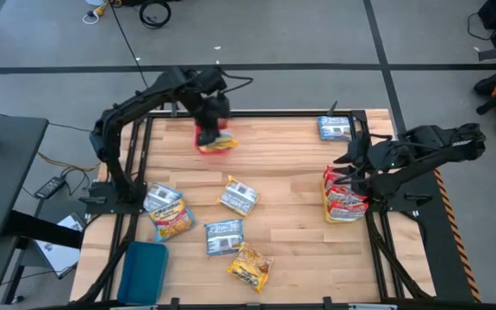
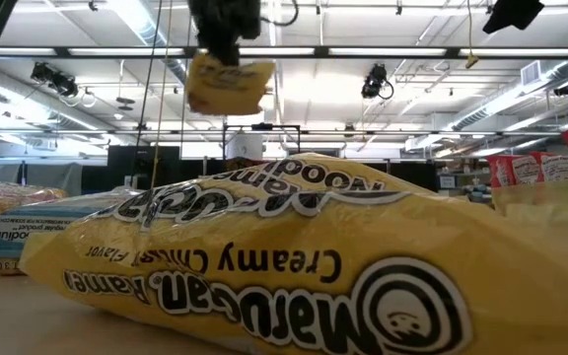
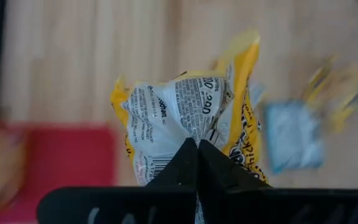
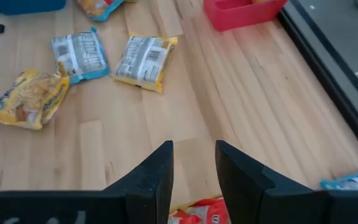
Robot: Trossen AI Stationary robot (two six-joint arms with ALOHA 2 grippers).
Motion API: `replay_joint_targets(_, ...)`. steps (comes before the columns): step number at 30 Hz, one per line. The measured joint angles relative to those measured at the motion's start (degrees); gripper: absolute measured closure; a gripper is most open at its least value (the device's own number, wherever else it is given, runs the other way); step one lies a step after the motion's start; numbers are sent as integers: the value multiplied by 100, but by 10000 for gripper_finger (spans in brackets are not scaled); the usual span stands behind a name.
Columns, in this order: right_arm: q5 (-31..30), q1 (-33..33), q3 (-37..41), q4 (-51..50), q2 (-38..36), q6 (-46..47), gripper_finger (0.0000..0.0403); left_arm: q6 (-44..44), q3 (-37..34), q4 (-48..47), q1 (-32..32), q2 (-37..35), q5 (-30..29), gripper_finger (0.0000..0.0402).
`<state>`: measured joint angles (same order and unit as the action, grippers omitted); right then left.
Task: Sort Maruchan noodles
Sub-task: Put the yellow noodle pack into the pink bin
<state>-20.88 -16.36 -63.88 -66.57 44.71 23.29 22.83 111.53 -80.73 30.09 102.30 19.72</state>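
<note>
My left gripper (image 1: 211, 116) is over the table's far left part, shut on a yellow-edged noodle packet (image 1: 218, 140) held above the red tray (image 1: 203, 138). In the low view the packet (image 2: 227, 85) hangs under that gripper (image 2: 223, 37). My right gripper (image 4: 193, 155) waits open at the table's right side, well above a stack of red packets (image 1: 344, 200). Several more packets lie flat on the wood: a yellow-edged one (image 1: 239, 196), a blue-edged one (image 1: 224, 235), a yellow one (image 1: 250, 265), two at the left (image 1: 167, 211), and a blue one at the far right (image 1: 334, 127). My left gripper pinches the yellow packet between its two fingers (image 3: 185, 163), on the grey printed back (image 3: 185, 118), where the plastic is gathered into creases. The fingers point down from above. The packet is lifted clear and hangs tilted below them, over the red tray (image 3: 61, 162).
A blue tray (image 1: 143, 269) sits at the near left corner. In the low view a yellow packet (image 2: 264, 266) lies close to the camera and blocks most of the table. Bare wood shows in the table's middle and far centre (image 1: 274, 146). Black frame rails run along the left and right sides.
</note>
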Motion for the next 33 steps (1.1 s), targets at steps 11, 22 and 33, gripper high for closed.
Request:
replay_joint_targets(11,405,0,0,363,223,162,279,1282,-1038,318,821,3,-190,400)
replay_joint_targets(22,-359,2,2,1722,704,-366,279,2138,-2427,1964,1228,4,314,400)
replay_joint_targets(33,-639,63,2,2434,1536,-668,279,2633,-3061,2353,1492,7,493,395)
